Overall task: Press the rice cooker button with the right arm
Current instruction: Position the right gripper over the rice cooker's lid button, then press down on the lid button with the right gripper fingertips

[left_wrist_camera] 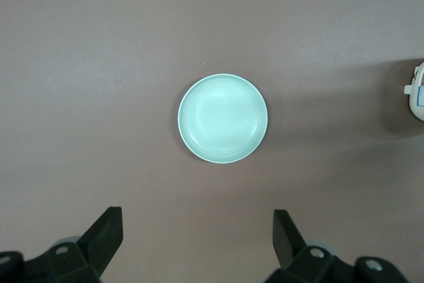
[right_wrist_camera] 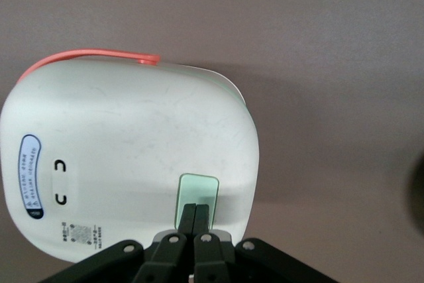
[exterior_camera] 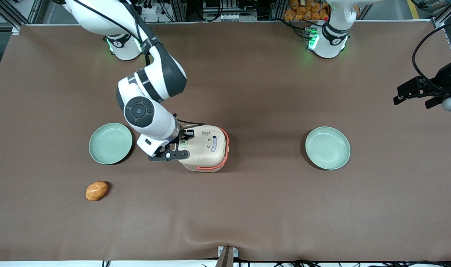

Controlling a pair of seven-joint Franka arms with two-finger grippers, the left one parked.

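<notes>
closed jaws (right_wrist_camera: 196,213) touch the rice cooker (right_wrist_camera: 132,157) button (right_wrist_camera: 196,193).

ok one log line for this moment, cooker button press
stage: at button | gripper: fingers shut, tips on the green button | rice cooker: lid closed, upright between two green plates | contact depth: cannot tell

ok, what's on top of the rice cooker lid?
On the rice cooker lid: a pale green button, a blue label, and the shut gripper at the button's edge. Contact is hidden.
</notes>
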